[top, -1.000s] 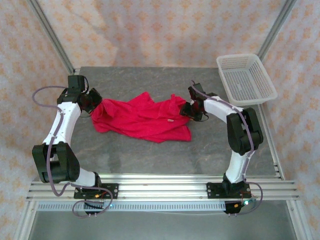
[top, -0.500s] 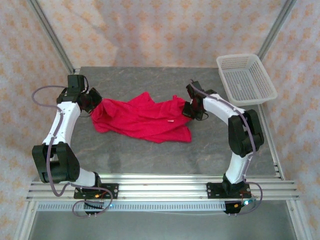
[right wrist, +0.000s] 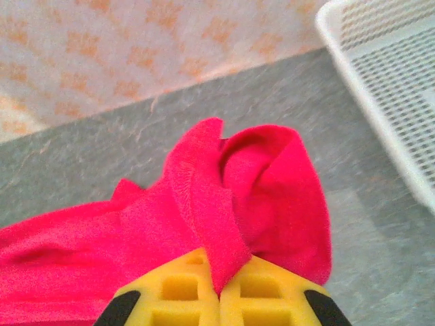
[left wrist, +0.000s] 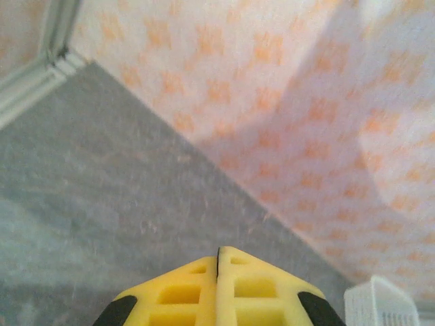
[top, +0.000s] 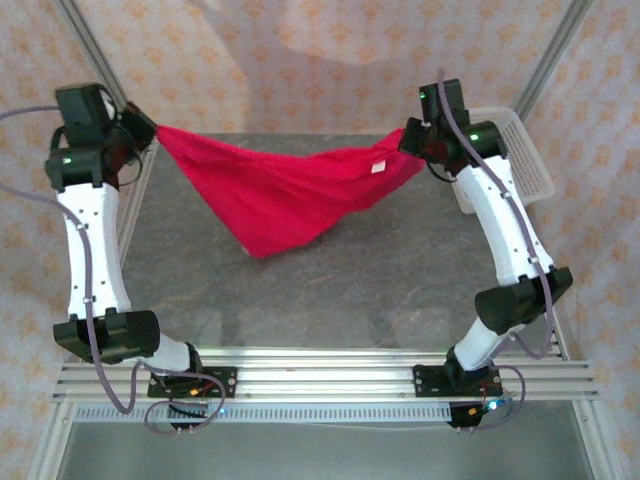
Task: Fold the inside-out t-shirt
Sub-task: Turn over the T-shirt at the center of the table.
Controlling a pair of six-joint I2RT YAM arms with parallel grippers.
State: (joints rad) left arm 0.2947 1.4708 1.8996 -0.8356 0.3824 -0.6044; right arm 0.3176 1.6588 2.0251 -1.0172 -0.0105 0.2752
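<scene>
Pinching the shirt, the right gripper has its yellow fingers clamped on a fold of red cloth. The fold stands up out of the seam between them and bunches into a rounded loop just beyond. From the wrist camera the cloth spreads away to the left over the grey table, and the white mesh basket lies off to the upper right.

The left gripper is likewise shut: its wrist camera shows the two yellow pads pressed together with only a thin line between them. From above, the shirt's other end runs right into it, so it holds that corner.

Both grippers are held high, well apart, one near each far corner of the table. The shirt is stretched between them in the air like a hammock. Its upper edge is nearly taut, and the rest sags to a point left of centre, above the table's middle. A small white tag shows near the right end. The right arm crosses in front of the basket at the far right corner. A patterned wall stands behind.
</scene>
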